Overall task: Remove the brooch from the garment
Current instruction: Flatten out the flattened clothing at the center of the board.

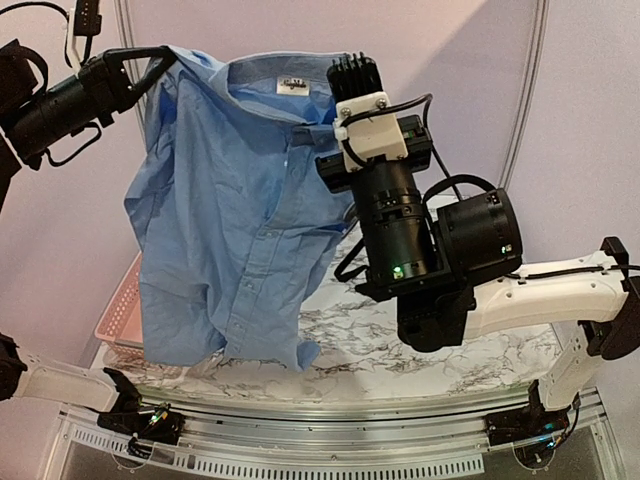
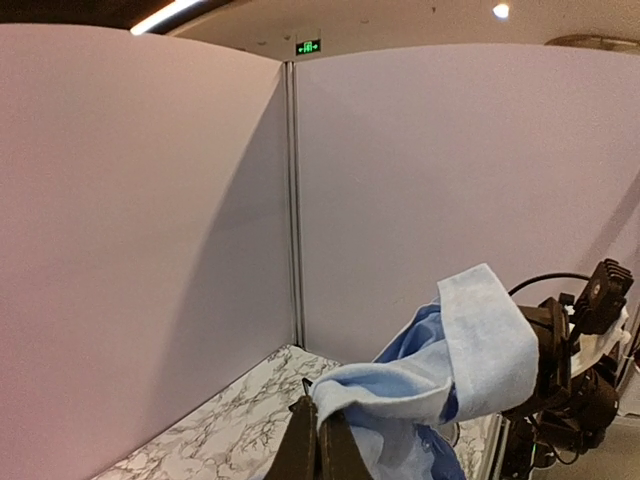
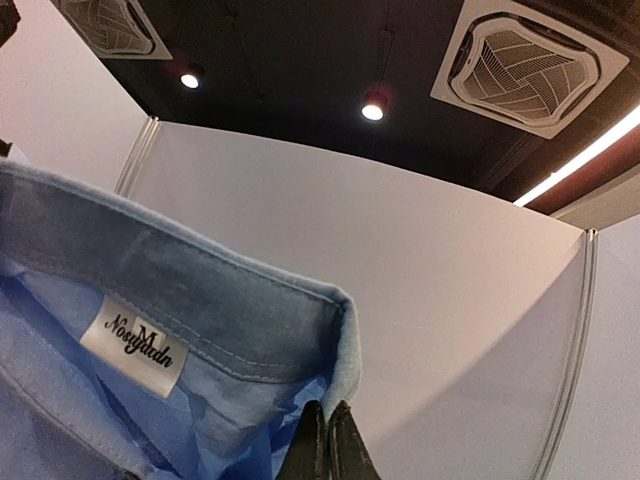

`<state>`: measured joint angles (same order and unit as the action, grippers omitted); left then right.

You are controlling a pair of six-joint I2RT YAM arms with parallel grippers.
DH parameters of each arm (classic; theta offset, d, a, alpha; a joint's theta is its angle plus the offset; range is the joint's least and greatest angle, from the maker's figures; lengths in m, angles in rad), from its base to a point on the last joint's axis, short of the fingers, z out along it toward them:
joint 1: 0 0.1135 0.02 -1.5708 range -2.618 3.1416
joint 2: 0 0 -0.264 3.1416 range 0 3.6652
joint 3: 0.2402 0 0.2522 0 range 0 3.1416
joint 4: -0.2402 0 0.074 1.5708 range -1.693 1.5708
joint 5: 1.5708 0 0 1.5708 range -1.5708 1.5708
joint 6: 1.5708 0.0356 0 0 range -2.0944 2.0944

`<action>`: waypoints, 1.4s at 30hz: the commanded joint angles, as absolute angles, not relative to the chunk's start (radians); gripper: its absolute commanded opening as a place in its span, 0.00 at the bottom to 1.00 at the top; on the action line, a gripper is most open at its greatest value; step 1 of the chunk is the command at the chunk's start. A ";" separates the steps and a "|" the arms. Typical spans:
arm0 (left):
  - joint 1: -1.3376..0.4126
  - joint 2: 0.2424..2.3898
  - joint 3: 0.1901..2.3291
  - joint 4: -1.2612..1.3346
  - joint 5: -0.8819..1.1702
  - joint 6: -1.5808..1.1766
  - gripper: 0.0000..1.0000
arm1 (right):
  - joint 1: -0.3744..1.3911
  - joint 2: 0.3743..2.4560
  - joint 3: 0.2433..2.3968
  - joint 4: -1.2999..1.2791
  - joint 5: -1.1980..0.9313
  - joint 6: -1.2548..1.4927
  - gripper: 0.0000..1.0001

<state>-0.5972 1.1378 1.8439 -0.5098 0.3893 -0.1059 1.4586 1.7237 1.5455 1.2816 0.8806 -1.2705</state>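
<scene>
Hanging garment [image 1: 230, 230] over table [image 1: 400, 340] | left end effector [image 2: 320, 440] pinching its edge | right end effector [image 3: 327, 440] pinching collar [image 3: 200, 290]

The shirt [image 1: 230, 220] hangs between both pairs of fingers, above the tabletop [image 1: 400, 350]. The left fingers [image 2: 300, 445] pinch one upper corner. The right fingers [image 3: 312, 445] pinch the collar edge, with the label [image 3: 133, 345] to their left. The basket [image 1: 118, 320] sits on the tabletop below the left fingers, partly behind the shirt.
</scene>
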 commanded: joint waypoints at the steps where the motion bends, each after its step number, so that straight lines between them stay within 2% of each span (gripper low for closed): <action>1: -0.600 1.169 1.883 -0.473 0.357 -0.183 0.00 | 1.433 1.651 1.531 1.397 0.954 -1.331 0.00; 5: -0.600 1.228 1.859 -0.513 0.250 -0.206 0.00 | 1.348 1.574 1.483 1.126 0.998 -1.064 0.00; 11: -0.600 1.291 1.710 -0.471 0.042 -0.169 0.00 | 1.230 1.499 1.421 0.968 1.057 -0.890 0.00; 15: -0.600 1.341 1.614 -0.398 0.076 -0.147 0.00 | 1.138 1.473 1.399 0.614 1.032 -0.632 0.00; 18: -0.600 1.411 1.587 -0.395 0.129 -0.140 0.00 | 1.048 1.463 1.397 0.285 0.955 -0.295 0.00; 20: -0.597 1.465 1.575 -0.397 0.124 -0.130 0.00 | 0.994 1.473 1.393 0.165 0.884 -0.118 0.00; 22: -0.593 1.539 1.577 -0.408 0.074 -0.122 0.00 | 0.948 1.498 1.394 0.109 0.797 0.004 0.00; 29: -0.550 1.810 1.747 -0.511 -0.182 -0.145 0.00 | 0.832 1.692 1.480 0.042 0.482 0.172 0.00; 31: -0.546 1.924 1.826 -0.531 -0.243 -0.144 0.00 | 0.811 1.776 1.540 0.018 0.305 0.221 0.07; 33: -0.546 1.986 1.891 -0.580 -0.242 -0.144 0.21 | 0.805 1.823 1.575 -0.012 0.230 0.245 0.18; 34: -0.547 2.008 1.920 -0.608 -0.235 -0.151 0.36 | 0.804 1.838 1.585 -0.037 0.209 0.262 0.23; 35: -0.548 2.016 1.936 -0.630 -0.227 -0.158 0.57 | 0.805 1.842 1.588 -0.052 0.191 0.271 0.34; 37: -0.557 1.995 1.921 -0.645 -0.229 -0.177 0.79 | 0.803 1.829 1.578 -0.082 0.173 0.292 0.63; 38: -0.565 1.965 1.888 -0.634 -0.242 -0.182 0.88 | 0.801 1.816 1.565 -0.094 0.169 0.308 0.75; 40: -0.590 1.891 1.794 -0.584 -0.281 -0.182 0.99 | 0.797 1.770 1.526 -0.116 0.170 0.335 0.88; 42: -0.616 1.808 1.693 -0.535 -0.302 -0.198 0.99 | 0.791 1.724 1.479 -0.141 0.177 0.363 0.94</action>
